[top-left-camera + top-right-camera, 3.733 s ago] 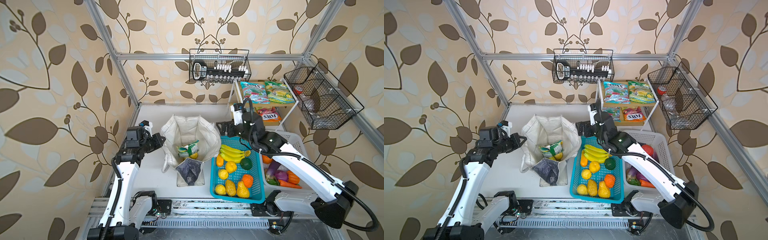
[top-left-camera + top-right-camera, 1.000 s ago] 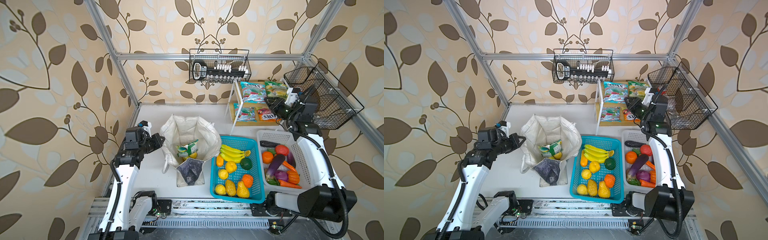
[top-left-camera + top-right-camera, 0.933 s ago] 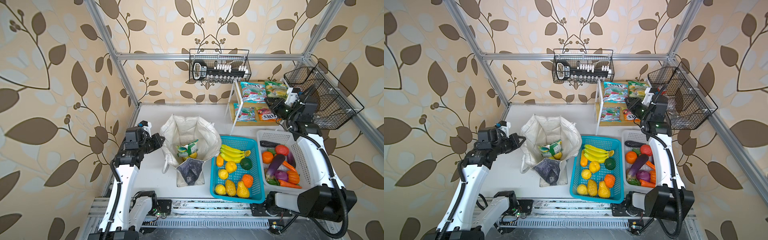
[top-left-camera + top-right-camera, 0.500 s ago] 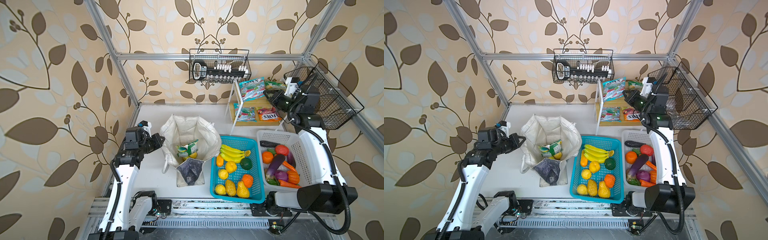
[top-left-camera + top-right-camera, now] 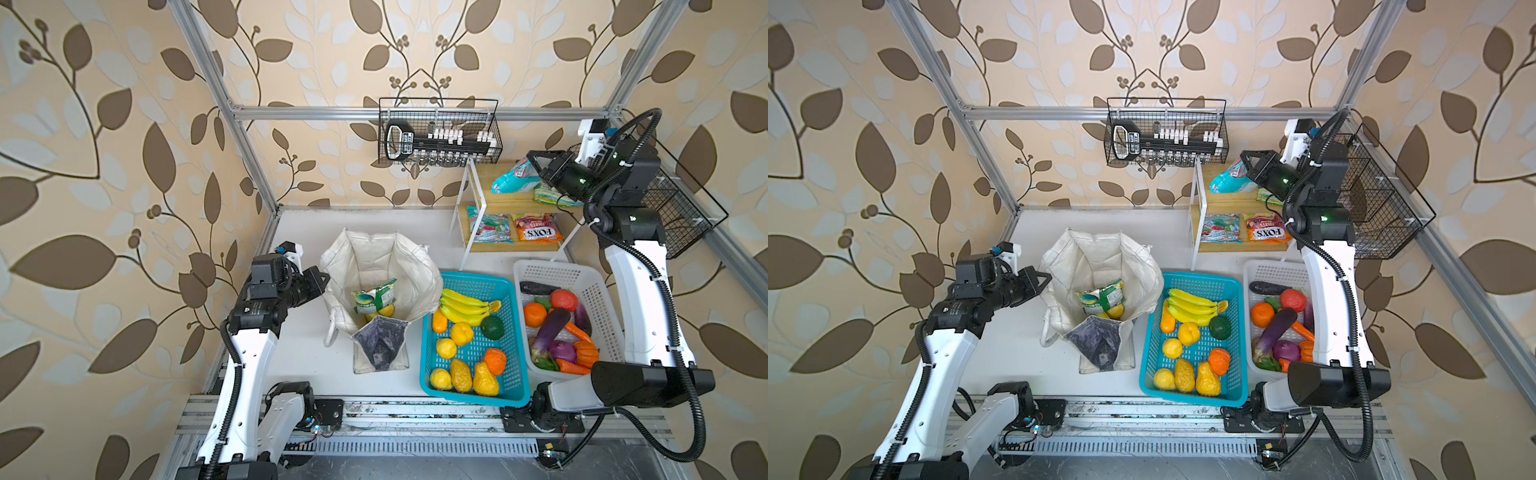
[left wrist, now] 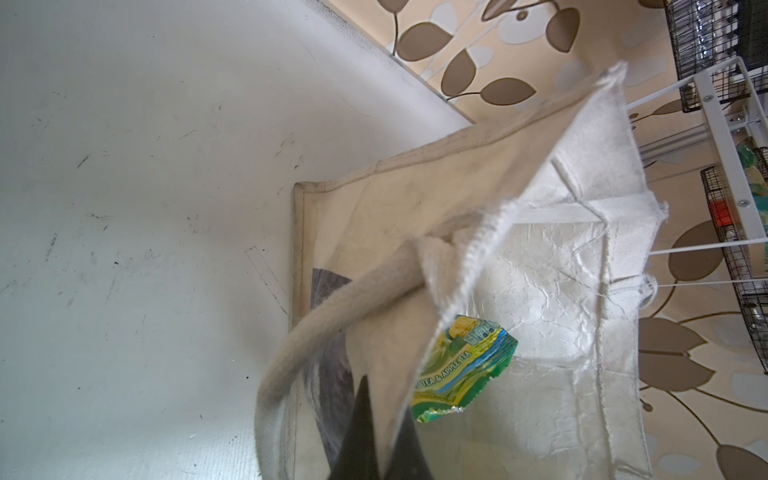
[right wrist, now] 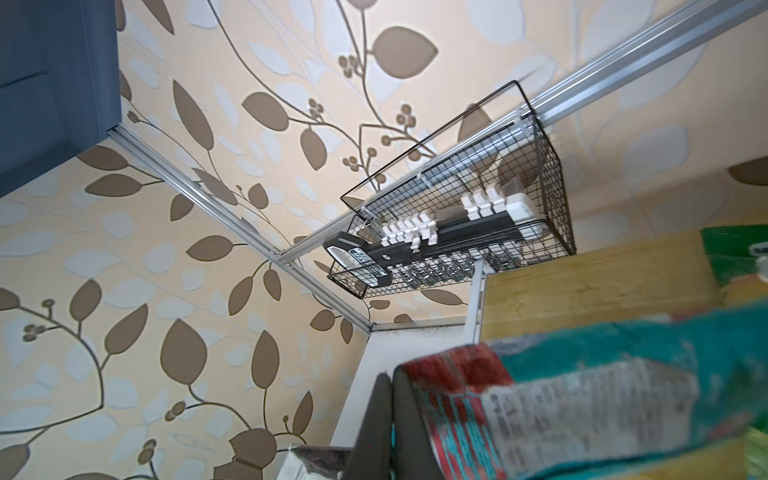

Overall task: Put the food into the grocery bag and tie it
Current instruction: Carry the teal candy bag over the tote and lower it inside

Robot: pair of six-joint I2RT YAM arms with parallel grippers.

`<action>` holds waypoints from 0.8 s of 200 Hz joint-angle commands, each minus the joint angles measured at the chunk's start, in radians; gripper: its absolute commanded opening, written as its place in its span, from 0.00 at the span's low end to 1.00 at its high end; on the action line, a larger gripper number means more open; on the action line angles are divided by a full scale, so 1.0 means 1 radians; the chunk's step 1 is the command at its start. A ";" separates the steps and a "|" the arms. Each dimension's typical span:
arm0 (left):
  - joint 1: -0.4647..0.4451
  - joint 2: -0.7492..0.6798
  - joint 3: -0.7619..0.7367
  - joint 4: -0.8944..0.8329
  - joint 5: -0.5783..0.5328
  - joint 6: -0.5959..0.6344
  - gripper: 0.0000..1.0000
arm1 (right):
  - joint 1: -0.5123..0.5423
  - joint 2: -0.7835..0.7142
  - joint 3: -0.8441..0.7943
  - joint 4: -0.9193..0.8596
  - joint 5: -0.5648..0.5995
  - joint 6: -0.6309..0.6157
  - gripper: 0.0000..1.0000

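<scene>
The off-white grocery bag [image 5: 374, 266] stands open at the table's middle, holding a green-yellow snack packet [image 5: 372, 295] and a lemon [image 5: 384, 311]. My left gripper [image 5: 322, 276] is shut on the bag's left rim; in the left wrist view its fingertips [image 6: 384, 424] pinch the cloth beside the rope handle [image 6: 332, 324]. My right gripper [image 5: 534, 166] is shut on a blue-red snack packet [image 5: 513, 183], held above the upper shelf. In the right wrist view the packet [image 7: 582, 395] hangs from the closed fingers. The banana bunch [image 5: 463, 305], an orange fruit [image 5: 535, 314] and the eggplant [image 5: 548, 328] lie in the baskets.
A teal basket [image 5: 515, 386] of fruit stands right of the bag, then a white basket [image 5: 540, 270] of vegetables. A two-tier shelf rack [image 5: 469, 232] at the back right holds more packets [image 5: 536, 232]. Black wire baskets [image 5: 440, 129] hang on the back and right walls.
My right gripper has shut on the blue-red packet and raised it off the upper shelf, tilting it. The left gripper still holds the bag rim in the same place.
</scene>
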 commanded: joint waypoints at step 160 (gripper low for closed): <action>0.013 -0.010 0.001 0.034 0.032 0.013 0.00 | 0.572 -0.174 -0.056 -0.094 0.251 -0.167 0.00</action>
